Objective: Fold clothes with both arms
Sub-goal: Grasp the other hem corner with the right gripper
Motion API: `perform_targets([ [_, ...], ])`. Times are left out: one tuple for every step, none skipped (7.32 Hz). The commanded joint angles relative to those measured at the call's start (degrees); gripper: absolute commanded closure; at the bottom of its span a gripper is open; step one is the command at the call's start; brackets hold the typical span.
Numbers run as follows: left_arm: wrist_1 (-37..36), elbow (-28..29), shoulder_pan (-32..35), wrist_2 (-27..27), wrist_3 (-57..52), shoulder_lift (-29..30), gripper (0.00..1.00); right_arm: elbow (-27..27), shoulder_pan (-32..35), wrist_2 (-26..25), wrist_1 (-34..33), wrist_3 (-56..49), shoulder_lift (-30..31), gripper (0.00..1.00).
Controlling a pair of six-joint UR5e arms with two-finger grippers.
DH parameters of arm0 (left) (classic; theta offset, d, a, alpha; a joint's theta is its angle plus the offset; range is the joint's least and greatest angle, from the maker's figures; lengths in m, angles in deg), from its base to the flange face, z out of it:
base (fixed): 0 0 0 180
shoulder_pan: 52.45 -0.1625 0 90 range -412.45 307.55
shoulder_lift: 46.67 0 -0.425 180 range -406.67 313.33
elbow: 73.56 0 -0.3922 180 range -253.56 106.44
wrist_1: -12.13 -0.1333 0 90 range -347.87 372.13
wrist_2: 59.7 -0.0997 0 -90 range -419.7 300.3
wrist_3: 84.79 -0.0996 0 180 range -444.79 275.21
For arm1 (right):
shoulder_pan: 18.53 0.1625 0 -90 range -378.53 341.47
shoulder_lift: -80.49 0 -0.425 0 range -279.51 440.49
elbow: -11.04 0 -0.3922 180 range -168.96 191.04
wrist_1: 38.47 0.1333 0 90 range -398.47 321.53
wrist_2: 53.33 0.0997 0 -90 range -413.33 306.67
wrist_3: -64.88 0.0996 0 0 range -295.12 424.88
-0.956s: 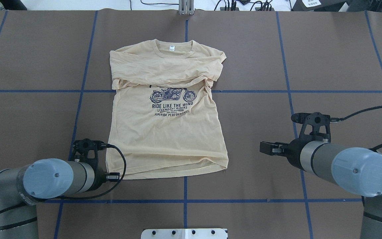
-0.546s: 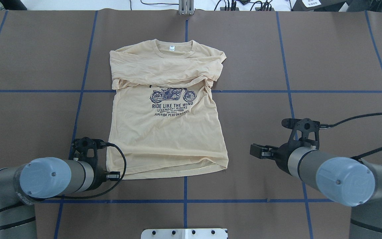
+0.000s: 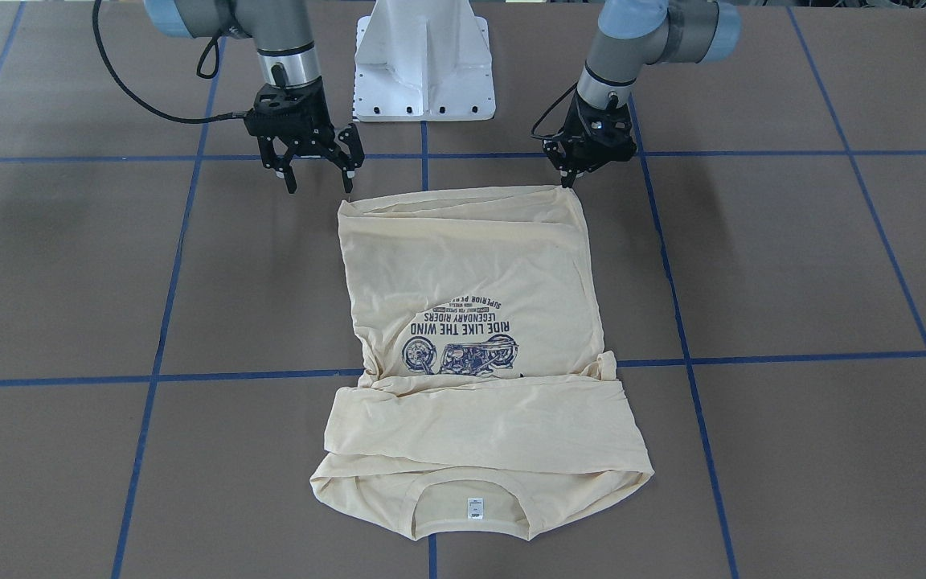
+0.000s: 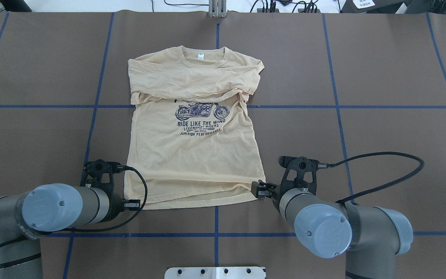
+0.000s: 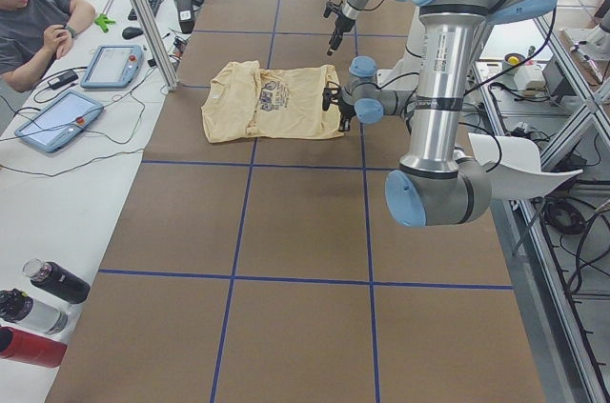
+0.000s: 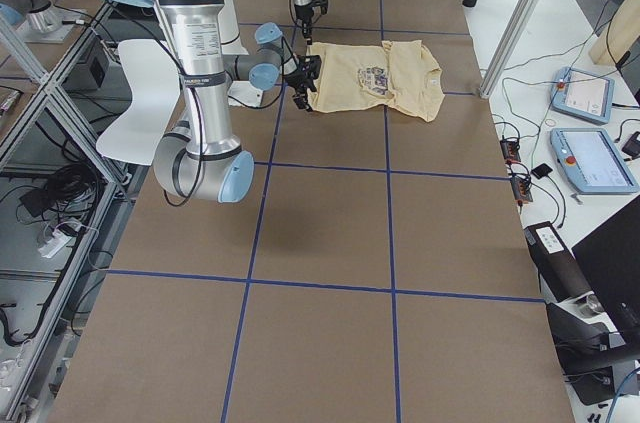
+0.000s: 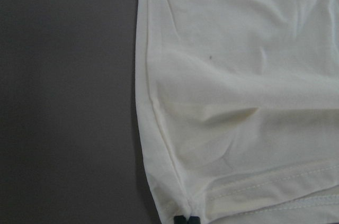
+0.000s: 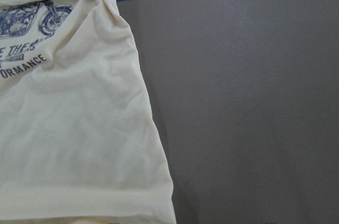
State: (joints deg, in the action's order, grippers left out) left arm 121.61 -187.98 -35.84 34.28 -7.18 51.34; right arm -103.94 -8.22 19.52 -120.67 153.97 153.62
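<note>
Nearest the robot, the left gripper (image 3: 569, 178) is pinched closed on one hem corner of the shirt (image 4: 196, 159). The right gripper (image 3: 319, 183) hangs with its jaws spread just beside the other corner. Beyond them the shirt lies flat on the brown table (image 4: 381, 77), print (image 4: 201, 116) up and sleeves (image 4: 192, 83) folded across the chest, with the neck label (image 4: 200, 56) farthest away.

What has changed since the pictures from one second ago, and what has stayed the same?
The right gripper, open, moved inward and slightly toward the robot's base, up to the right hem corner of the shirt; it holds nothing yet. The left gripper stayed shut on the left hem corner. The shirt lies as before.
</note>
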Motion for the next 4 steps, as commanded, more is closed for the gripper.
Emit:
perform_targets([
  [0.1, 0.0, 0.0, -0.1, 0.1, 0.0, 1.0, 2.3, -1.4, -0.9, -0.8, 0.1, -1.0, 0.53],
  [0.1, 0.0, 0.0, 0.0, 0.1, 0.1, 1.0, 3.2, -1.5, -0.9, -0.8, -0.2, -1.0, 0.53],
  [0.1, 0.0, 0.0, -0.1, 0.4, 0.0, 1.0, 3.3, -1.6, -0.9, -0.8, -0.3, -1.1, 0.53],
  [0.1, 0.0, 0.0, -0.1, 0.4, 0.0, 1.0, 3.7, -1.6, -0.9, -0.8, -0.3, -1.5, 0.53],
])
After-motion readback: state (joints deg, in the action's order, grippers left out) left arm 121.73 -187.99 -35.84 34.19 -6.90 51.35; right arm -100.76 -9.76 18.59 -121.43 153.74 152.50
